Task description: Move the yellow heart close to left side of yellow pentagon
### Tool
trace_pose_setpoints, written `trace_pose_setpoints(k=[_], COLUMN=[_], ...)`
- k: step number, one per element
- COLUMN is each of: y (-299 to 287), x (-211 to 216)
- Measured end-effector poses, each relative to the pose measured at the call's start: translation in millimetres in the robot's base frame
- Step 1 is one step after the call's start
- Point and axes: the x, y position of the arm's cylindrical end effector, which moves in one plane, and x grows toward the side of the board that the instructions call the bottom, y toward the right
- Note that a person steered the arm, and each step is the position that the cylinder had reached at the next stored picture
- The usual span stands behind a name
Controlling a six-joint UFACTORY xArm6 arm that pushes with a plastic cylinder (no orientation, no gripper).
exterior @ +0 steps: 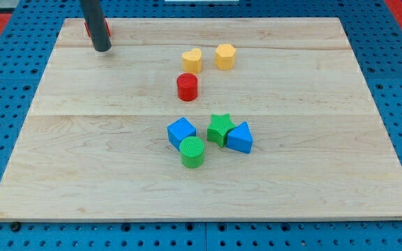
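The yellow heart [192, 60] is a small, matt, lobed block resting flat on the board [117, 167], in the upper middle. It sits just beside the yellow pentagon [225, 56], on that block's left in the view, with a narrow gap showing between them. A red cylinder [187, 87] stands just below the heart.

The rod enters from the view's top, leaning slightly. My tip [102, 48] sits near the board's upper left corner, well apart from the heart. It carries no jaws and holds nothing. A red block [89, 28] shows partly behind the rod; shape unclear.
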Motion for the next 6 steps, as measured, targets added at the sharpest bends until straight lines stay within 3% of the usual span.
trace_pose_setpoints(k=[1, 2, 3, 5, 6], y=[34.5, 110.7, 169.0, 210.8, 223.1], x=[31.5, 56.2, 47.8, 47.8, 75.0])
